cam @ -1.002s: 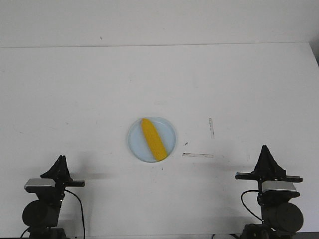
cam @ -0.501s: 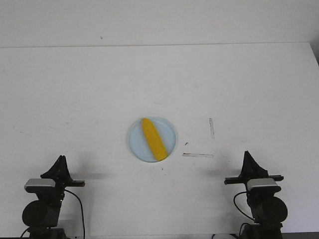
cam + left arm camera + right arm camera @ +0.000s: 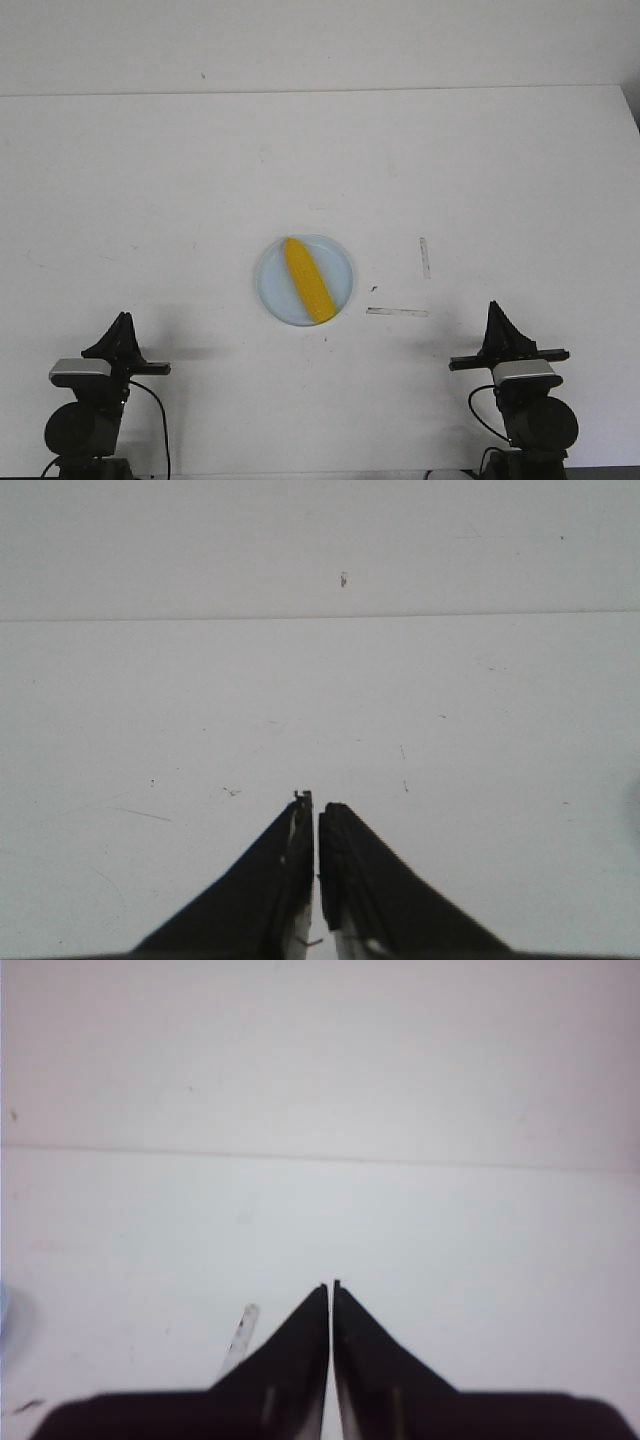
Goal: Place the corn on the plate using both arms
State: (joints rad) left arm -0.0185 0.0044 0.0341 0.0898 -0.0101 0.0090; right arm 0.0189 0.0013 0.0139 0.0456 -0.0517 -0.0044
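Left gripper parked at near edge of tabletop, fingers pressed together with only a hairline seam in left wrist view, holding nothing. Nothing but bare white surface ahead of it.

Ahead and to the right of that gripper: plate, pale blue, flat on tabletop, well apart from both grippers. Corn lying inside plate, diagonal, one end near far rim, other end near near rim, fully within rim as far as visible.

2 pale tape strips just ahead and to the left of right gripper, between it and plate.

Right gripper likewise low at near edge, fingers together, empty.

Judged step: placement done, both arms at rest posture. Judged next move: none needed beyond holding clear; any reach toward plate risks nudging corn off.
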